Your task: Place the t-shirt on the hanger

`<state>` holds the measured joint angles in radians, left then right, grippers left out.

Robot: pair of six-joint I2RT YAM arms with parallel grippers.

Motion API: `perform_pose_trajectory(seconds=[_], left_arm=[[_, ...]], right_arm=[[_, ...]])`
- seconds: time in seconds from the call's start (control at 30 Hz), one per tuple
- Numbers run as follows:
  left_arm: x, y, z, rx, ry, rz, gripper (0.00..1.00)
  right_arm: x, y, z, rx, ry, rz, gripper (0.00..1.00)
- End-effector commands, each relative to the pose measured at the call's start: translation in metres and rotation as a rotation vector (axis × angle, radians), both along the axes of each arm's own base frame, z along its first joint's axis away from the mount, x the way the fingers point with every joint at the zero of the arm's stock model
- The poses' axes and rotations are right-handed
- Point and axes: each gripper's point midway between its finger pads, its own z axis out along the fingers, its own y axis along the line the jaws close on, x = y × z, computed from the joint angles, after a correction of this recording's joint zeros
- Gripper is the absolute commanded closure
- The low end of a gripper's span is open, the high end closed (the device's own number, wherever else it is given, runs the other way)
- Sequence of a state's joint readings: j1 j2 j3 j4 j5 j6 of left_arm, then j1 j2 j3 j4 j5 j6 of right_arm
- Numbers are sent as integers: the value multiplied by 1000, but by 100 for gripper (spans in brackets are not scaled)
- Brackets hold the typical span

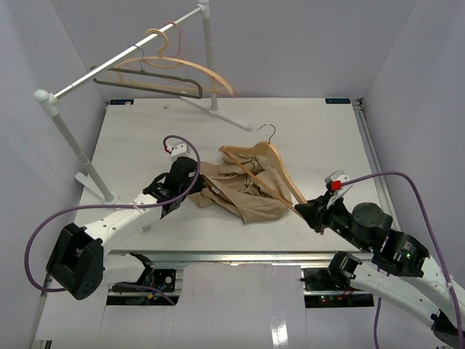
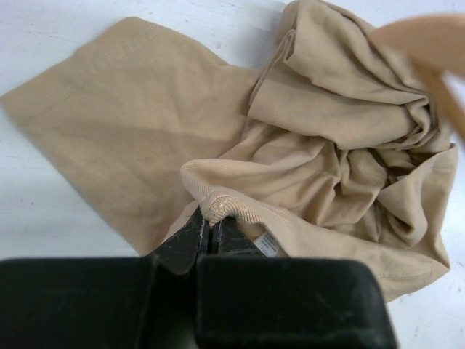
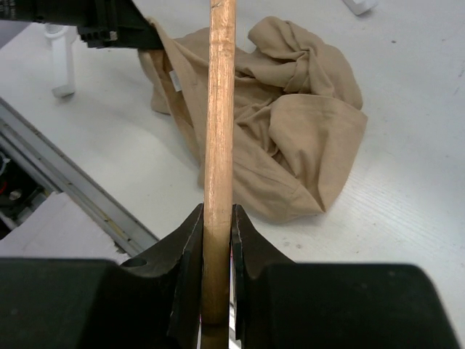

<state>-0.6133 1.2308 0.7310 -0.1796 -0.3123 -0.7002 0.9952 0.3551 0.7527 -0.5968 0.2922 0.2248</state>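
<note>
The tan t-shirt (image 1: pixel 243 190) lies crumpled at the middle of the table. My left gripper (image 1: pixel 196 190) is at its left edge. In the left wrist view this gripper (image 2: pixel 211 218) is shut on the shirt's ribbed collar (image 2: pixel 229 206), with the rest of the t-shirt (image 2: pixel 327 131) bunched beyond it. The wooden hanger (image 1: pixel 280 166) is held in the air above the cloth, its silver hook (image 1: pixel 269 131) pointing to the far side. My right gripper (image 1: pixel 309 209) is shut on the hanger's near arm. The right wrist view shows the hanger (image 3: pixel 218 109) clamped between the jaws of that gripper (image 3: pixel 216 218).
A white clothes rail (image 1: pixel 123 62) stands at the back left and carries a dark grey hanger (image 1: pixel 152 83) and another wooden hanger (image 1: pixel 200 70). Its feet (image 1: pixel 98 185) (image 1: pixel 225 115) rest on the table. A metal rail (image 1: pixel 218 256) lines the near edge.
</note>
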Motion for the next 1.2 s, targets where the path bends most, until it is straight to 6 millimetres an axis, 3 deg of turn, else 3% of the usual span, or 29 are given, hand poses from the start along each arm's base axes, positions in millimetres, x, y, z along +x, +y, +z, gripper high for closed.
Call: perform_pose_trajectory(seconds=[0.0, 0.33, 0.5, 0.8, 0.97, 1.17], left_arm=[[11, -11, 28, -59, -36, -22, 100], [19, -5, 22, -37, -2, 9, 100], [21, -3, 29, -42, -18, 18, 100], [21, -5, 34, -61, -18, 6, 100], [17, -17, 46, -102, -39, -68, 100], [5, -38, 79, -178, -97, -213, 100]], right_arm=[[-22, 11, 4, 74, 52, 110, 92], [-52, 5, 11, 149, 81, 217, 92], [-55, -2, -5, 100, 136, 199, 92], [-55, -6, -5, 109, 134, 180, 92], [-53, 2, -4, 114, 125, 197, 92], [-36, 32, -5, 103, 89, 231, 92]])
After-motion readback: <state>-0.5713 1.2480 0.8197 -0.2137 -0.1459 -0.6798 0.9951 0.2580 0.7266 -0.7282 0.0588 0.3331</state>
